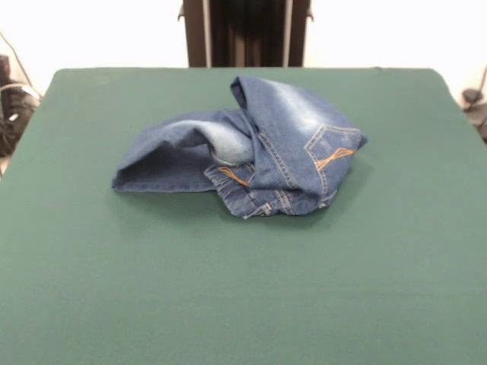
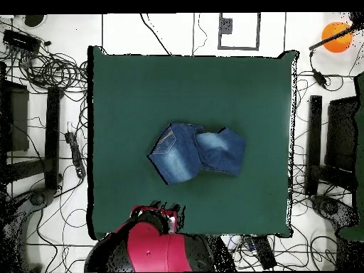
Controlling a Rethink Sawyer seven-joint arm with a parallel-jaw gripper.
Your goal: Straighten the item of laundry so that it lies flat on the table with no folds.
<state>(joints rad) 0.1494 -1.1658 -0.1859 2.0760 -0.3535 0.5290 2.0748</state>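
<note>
No text, label, brand or number could be read anywhere in either of the two views.
</note>
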